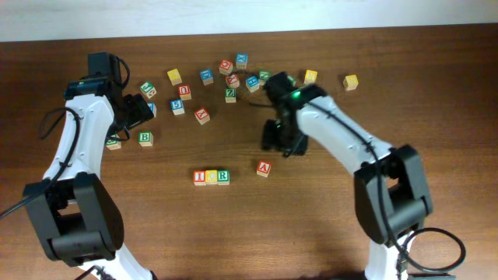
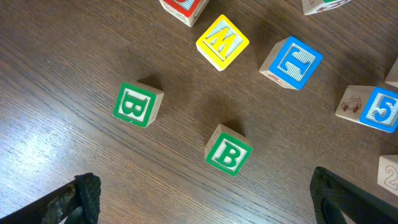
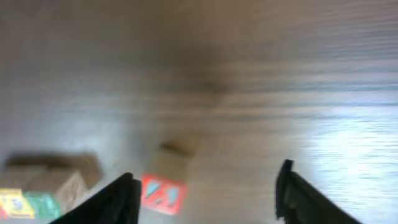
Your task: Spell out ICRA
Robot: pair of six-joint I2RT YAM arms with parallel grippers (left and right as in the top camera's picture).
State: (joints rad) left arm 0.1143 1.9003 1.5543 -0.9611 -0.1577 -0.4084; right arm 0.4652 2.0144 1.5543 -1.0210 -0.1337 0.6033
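Everywhere wooden cubes (image 2: 138, 103) — grained table (image 2: 62, 62)

Both arms bent inward, left hand (image 2: 205, 199) spread wide and empty, right hand (image 3: 206, 196) parted, empty.

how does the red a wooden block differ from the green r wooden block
The red A wooden block stands alone, touching nothing; the green R wooden block sits against the yellow C block. The A looks slightly turned; the R lines up squarely with the C. Both are letter cubes lying face up, ungripped.
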